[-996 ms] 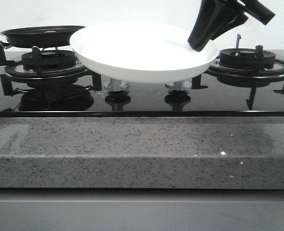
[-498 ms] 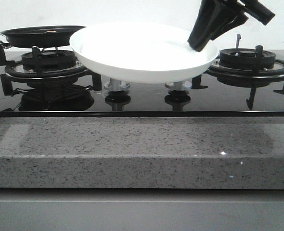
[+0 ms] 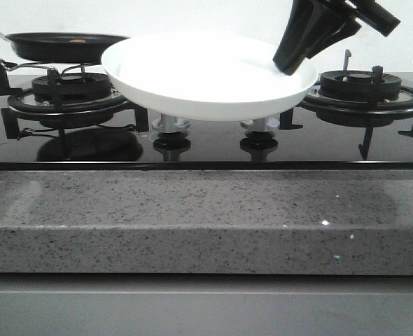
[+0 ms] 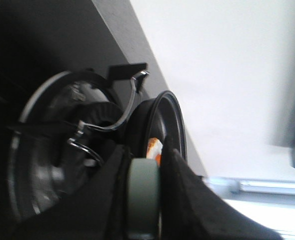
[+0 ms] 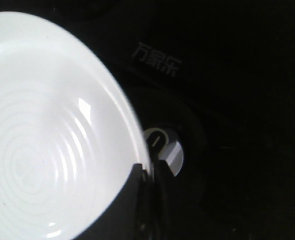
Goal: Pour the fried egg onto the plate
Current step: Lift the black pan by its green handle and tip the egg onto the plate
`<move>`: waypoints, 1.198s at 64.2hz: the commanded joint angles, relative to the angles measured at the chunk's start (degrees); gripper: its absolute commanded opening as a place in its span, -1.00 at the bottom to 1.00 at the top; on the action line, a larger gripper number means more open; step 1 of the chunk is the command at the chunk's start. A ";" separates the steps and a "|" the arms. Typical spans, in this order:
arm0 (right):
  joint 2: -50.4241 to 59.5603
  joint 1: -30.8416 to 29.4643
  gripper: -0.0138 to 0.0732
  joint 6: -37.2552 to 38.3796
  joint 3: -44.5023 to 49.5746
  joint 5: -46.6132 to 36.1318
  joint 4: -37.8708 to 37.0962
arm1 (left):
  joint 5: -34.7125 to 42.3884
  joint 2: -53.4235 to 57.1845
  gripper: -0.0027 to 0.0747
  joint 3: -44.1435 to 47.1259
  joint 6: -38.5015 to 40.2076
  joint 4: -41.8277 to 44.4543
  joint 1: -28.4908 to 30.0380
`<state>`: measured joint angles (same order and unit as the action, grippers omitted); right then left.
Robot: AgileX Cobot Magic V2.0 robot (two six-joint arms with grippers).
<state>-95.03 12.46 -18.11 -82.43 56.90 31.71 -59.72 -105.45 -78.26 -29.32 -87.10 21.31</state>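
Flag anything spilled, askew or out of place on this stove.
Nothing spilled. The odd parts are deliberate: the plate is held above the knobs by the right gripper, and the frying pan is off its burner with the fried egg inside.

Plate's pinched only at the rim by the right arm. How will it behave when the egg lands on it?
The plate looks rigid and glossy, so it likely won't flex. It may slip or pivot, since the right gripper clamps only its rim. Its shallow, smooth face could let the fried egg, now in the raised pan, slide if tilted.
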 commanded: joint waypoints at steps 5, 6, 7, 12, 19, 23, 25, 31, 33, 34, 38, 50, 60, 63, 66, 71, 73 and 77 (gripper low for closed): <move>2.69 -0.01 -0.82 -0.45 -1.31 -1.27 2.62 | -6.88 4.33 -0.98 -1.71 -0.20 -10.84 -0.22; 2.69 -0.01 -0.82 -0.45 -1.31 -1.27 2.62 | -6.97 4.55 -0.98 -1.71 -0.34 -10.73 -0.22; 2.69 -0.01 -0.82 -0.45 -1.31 -1.27 2.62 | -6.97 4.82 -0.98 -1.71 -0.75 -10.56 -0.22; 2.69 -0.01 -0.82 -0.45 -1.31 -1.27 2.62 | -6.97 6.36 -0.98 -1.71 -2.18 -9.99 -0.64; 2.69 -0.01 -0.82 -0.45 -1.31 -1.27 2.62 | -6.08 9.18 -0.98 -1.71 -4.70 -9.64 -2.01; 2.69 -0.01 -0.82 -0.45 -1.31 -1.21 2.62 | -4.29 11.26 -0.98 -1.59 -5.89 -8.64 -3.24; 2.69 -0.01 -0.82 -0.45 -1.31 -1.21 2.62 | -3.42 12.19 -0.98 -1.59 -7.05 -7.89 -4.05; 2.69 -0.01 -0.82 -0.45 -1.31 -1.21 2.62 | -0.49 15.19 -0.98 -1.59 -9.83 -4.08 -6.35; 2.69 -0.01 -0.82 -0.45 -1.31 -1.21 2.62 | 0.19 16.10 -0.98 -1.59 -10.64 -2.61 -7.24; 2.69 -0.01 -0.82 -0.45 -1.31 -1.21 2.62 | 0.96 16.57 -0.98 -1.59 -10.98 -1.82 -7.72; 2.69 -0.01 -0.82 -0.45 -1.31 -1.21 2.62 | 3.71 18.60 -0.98 -1.59 -12.22 1.91 -9.94; 2.69 -0.01 -0.82 -0.45 -1.31 -1.21 2.62 | 13.38 24.61 -0.98 -1.59 -13.56 12.00 -16.67; 2.69 -0.01 -0.82 -0.45 -1.31 -1.21 2.62 | 16.52 28.96 -0.98 -1.05 -14.94 16.56 -21.17; 2.69 -0.01 -0.82 -0.45 -1.31 -1.21 2.62 | 18.08 30.54 -0.98 -0.26 -17.11 16.72 -22.63; 2.69 -0.01 -0.82 -0.45 -1.31 -1.21 2.62 | 20.03 31.97 -0.98 0.51 -18.80 16.85 -24.15; 2.69 -0.01 -0.82 -0.45 -1.31 -1.21 2.62 | 24.77 35.00 -0.98 2.46 -22.14 16.97 -26.73; 2.69 -0.01 -0.82 -0.45 -1.31 -1.21 2.62 | 26.03 35.80 -0.98 3.10 -23.15 16.97 -27.54; 2.69 -0.01 -0.82 -0.45 -1.31 -1.21 2.62 | 27.70 37.18 -0.98 4.30 -24.73 16.97 -29.27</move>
<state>-95.03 12.46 -18.11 -82.43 57.35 31.75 -36.99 -71.87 -73.36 -51.94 -65.52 -5.89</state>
